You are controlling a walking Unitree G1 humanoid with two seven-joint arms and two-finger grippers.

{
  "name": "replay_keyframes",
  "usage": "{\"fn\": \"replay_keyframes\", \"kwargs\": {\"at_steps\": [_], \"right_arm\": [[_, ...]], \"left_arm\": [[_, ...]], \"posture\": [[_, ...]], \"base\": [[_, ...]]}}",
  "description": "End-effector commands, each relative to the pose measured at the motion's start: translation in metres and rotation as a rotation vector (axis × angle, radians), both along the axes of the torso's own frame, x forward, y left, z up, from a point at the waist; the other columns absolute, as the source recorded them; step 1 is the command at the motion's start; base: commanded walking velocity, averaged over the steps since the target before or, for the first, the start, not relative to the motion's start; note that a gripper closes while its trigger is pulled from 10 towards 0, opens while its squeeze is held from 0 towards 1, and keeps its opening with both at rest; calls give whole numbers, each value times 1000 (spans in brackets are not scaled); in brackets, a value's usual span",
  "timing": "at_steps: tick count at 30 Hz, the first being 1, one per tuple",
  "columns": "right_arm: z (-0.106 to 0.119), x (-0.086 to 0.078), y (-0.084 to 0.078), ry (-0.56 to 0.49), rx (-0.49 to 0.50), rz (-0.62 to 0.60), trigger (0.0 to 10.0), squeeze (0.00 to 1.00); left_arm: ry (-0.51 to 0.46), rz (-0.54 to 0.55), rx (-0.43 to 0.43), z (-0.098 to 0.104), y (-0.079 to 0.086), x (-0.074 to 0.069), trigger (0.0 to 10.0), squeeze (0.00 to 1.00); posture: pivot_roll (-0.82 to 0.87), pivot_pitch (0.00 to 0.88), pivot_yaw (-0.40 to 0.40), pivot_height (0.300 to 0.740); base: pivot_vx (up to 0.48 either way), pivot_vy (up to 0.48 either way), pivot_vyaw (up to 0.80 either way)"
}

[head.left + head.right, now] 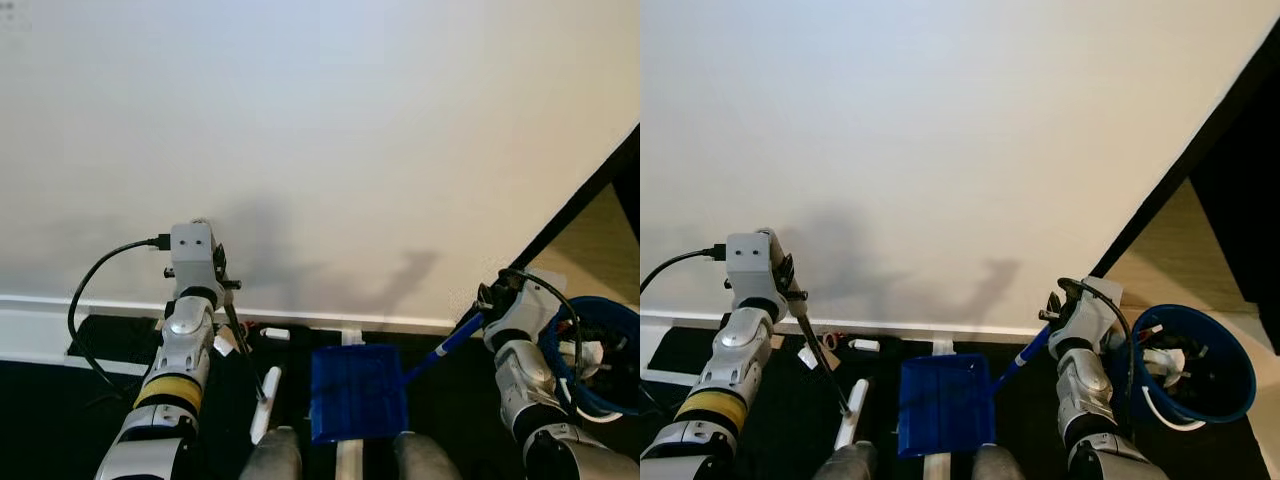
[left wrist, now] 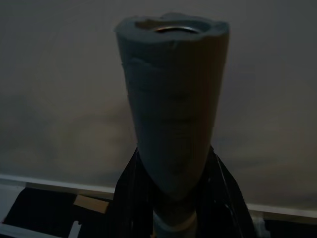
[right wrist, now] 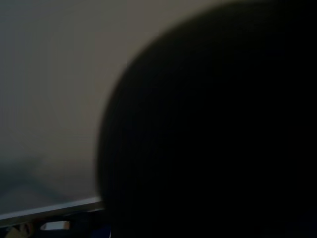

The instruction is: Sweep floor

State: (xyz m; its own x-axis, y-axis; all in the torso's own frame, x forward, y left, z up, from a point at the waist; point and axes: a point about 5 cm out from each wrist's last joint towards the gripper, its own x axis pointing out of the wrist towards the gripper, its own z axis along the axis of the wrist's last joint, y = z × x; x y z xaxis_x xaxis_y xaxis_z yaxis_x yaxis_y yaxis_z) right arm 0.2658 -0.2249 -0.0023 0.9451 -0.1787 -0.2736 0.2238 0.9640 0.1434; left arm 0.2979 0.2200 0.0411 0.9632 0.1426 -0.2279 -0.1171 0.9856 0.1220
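I face a white wall over a dark floor. My left gripper [image 1: 226, 287] is shut on a thin broom handle [image 1: 245, 350] that slants down to a white brush head [image 1: 264, 405] on the floor. In the left wrist view the handle's grey taped end [image 2: 171, 114] stands between the black fingers [image 2: 225, 198]. My right gripper [image 1: 1054, 305] is shut on the blue handle [image 1: 1020, 362] of a blue dustpan [image 1: 944, 403], which lies flat on the floor between the arms. Small white and red scraps [image 1: 862, 345] lie along the baseboard.
A blue bucket [image 1: 1232, 395] holding rubbish stands on the floor just right of my right arm. A black door frame [image 1: 1200, 150] runs diagonally at the right, with light wooden floor [image 1: 1170, 255] beyond. The white baseboard [image 1: 100, 305] runs along the wall.
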Motion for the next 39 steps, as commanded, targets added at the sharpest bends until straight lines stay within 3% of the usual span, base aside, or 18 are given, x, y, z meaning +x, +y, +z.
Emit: {"fn": "replay_keyframes", "kwargs": {"at_steps": [1, 11, 19, 25, 27, 30, 39], "right_arm": [[2, 0, -7, -6, -9, -17, 10000, 0], [9, 4, -17, -23, -25, -24, 10000, 0], [22, 15, -29, -34, -74, -15, 10000, 0], [31, 21, -37, -37, -123, -27, 10000, 0], [33, 22, -39, -48, -126, -31, 10000, 0], [60, 38, -52, -139, -126, -51, 10000, 0], [96, 60, -61, -255, -143, -64, 10000, 0]], "left_arm": [[5, -2, 33, 0, 3, -2, 10000, 0], [-12, 66, 79, 3, 17, -1, 10000, 0], [-34, 117, 147, 12, 40, -1, 10000, 0], [-71, 112, 86, 20, 43, 3, 10000, 0], [-94, 100, 77, 23, 43, 4, 10000, 0], [-267, 27, 57, 52, 38, 11, 10000, 0], [-404, -52, -11, 83, 28, 20, 10000, 0]], "posture": [[82, 0, 12, 740], [78, 0, 2, 740], [78, 36, -3, 740], [82, 121, -12, 740], [78, 162, -16, 740], [84, 253, -14, 740], [114, 379, -10, 740]], "base": [[0, 0, 0], [0, 0, 0], [0, 0, 0], [0, 0, 0], [0, 0, 0], [0, 0, 0], [0, 0, 0]]}}
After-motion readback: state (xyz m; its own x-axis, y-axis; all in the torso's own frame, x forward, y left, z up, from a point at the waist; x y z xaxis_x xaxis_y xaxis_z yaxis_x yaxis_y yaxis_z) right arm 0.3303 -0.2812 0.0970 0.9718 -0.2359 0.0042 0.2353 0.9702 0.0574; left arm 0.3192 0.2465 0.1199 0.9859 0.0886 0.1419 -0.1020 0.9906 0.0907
